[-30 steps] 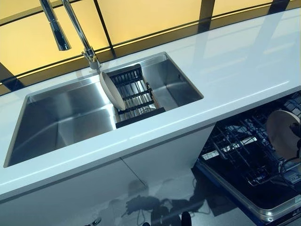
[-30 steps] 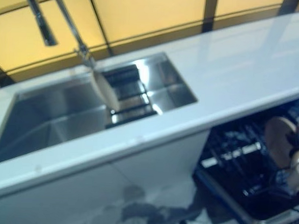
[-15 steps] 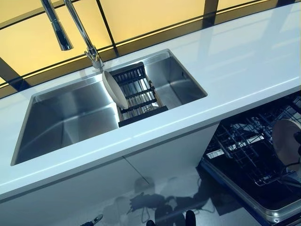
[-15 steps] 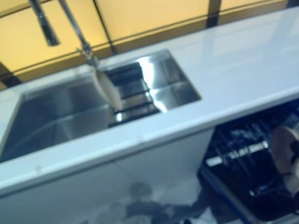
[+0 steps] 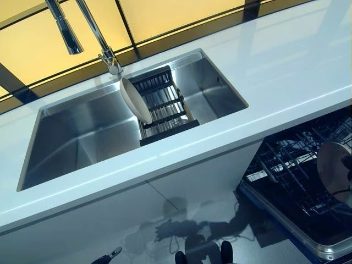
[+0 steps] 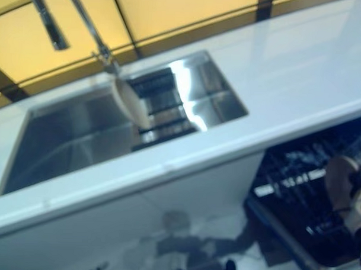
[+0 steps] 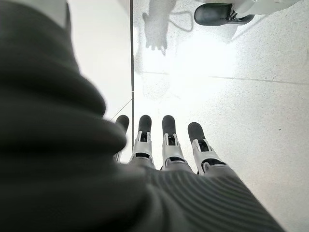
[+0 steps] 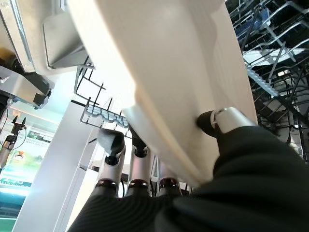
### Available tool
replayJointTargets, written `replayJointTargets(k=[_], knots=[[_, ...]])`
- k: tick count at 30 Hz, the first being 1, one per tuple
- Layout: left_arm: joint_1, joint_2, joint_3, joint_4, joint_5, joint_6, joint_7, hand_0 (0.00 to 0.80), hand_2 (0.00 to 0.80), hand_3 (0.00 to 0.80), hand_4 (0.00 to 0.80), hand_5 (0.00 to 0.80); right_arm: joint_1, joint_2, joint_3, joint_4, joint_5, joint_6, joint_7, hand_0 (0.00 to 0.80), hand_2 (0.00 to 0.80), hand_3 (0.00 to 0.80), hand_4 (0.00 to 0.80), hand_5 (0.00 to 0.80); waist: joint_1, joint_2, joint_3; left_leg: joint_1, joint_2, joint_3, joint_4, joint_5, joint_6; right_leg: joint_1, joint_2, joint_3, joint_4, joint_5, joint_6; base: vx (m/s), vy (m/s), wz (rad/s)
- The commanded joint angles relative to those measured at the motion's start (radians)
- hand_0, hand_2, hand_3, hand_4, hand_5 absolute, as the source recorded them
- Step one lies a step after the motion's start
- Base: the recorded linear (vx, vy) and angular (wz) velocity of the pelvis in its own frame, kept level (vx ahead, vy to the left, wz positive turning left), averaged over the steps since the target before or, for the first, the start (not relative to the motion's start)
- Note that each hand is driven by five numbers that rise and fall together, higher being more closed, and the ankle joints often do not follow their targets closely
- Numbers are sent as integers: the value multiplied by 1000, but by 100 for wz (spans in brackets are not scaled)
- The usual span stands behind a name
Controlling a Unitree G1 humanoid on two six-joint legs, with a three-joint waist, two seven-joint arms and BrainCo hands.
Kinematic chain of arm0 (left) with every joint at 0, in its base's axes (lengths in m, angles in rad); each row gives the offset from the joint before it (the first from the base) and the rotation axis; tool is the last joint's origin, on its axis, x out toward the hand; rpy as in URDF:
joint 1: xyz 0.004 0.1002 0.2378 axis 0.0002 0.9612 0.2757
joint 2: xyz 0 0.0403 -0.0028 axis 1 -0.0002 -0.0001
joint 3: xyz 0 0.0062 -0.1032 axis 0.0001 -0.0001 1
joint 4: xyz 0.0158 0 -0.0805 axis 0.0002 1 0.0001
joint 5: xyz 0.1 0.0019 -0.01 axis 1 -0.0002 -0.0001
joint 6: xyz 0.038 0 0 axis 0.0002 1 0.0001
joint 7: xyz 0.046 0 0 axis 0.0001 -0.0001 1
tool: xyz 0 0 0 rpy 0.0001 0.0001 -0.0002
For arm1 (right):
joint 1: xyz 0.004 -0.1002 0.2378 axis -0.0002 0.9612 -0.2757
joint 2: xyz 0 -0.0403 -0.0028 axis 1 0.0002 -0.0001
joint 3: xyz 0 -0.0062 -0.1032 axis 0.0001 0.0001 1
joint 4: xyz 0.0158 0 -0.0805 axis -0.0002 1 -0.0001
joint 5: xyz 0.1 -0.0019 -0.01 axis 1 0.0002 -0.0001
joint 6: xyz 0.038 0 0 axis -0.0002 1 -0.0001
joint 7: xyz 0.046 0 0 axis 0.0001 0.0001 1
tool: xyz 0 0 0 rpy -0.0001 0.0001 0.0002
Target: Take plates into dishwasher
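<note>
Holding a cream plate (image 8: 183,77) on edge, the right hand (image 8: 145,179) pinches it: thumb pressed on one face, fingers curled behind the other. Plate sits over the dishwasher rack (image 5: 291,181), wire tines just below and beyond the hand.

Risks, as judged: rim catches a tine on the way down and twists out of the pinch; plate lands across two slots and tips; thumb hold near the edge looks slight, so a knock could drop it onto the rack.

Second plate (image 5: 136,100) stands upright in the drying rack (image 5: 162,104) in the sink (image 5: 77,137), well away from either hand.

Left hand (image 7: 164,145) hangs low, fingers straight, empty, pointing at the floor.
</note>
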Motion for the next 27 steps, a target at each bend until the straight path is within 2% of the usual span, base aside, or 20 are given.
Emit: replayJointTargets(k=[1, 13, 27], knots=[[-28, 32, -56, 26, -20, 7, 2, 0, 0, 0, 0, 0, -130, -10, 91, 81, -59, -10, -6, 800, 800, 800, 800, 800, 26, -40, 6, 9, -29, -27, -2, -85, 37, 31, -37, -44, 4, -87, 68, 0, 0, 0], [-29, 36, -63, 15, -13, 12, 0, 0, 0, 0, 0, 0, -128, 9, 106, 122, -51, -37, 5, 800, 800, 800, 800, 800, 33, -25, 19, 6, -31, -34, -2, -79, 36, 30, -40, -50, 4, -86, 66, 0, 0, 0], [-36, 21, -81, 5, -21, 18, 11, 0, 0, 0, 0, 0, -160, 36, 134, 168, -32, -34, 27, 800, 800, 800, 800, 800, 43, 1, 31, 0, -38, -47, -2, -70, 34, 27, -50, -56, 4, -83, 64, -1, 0, 1]])
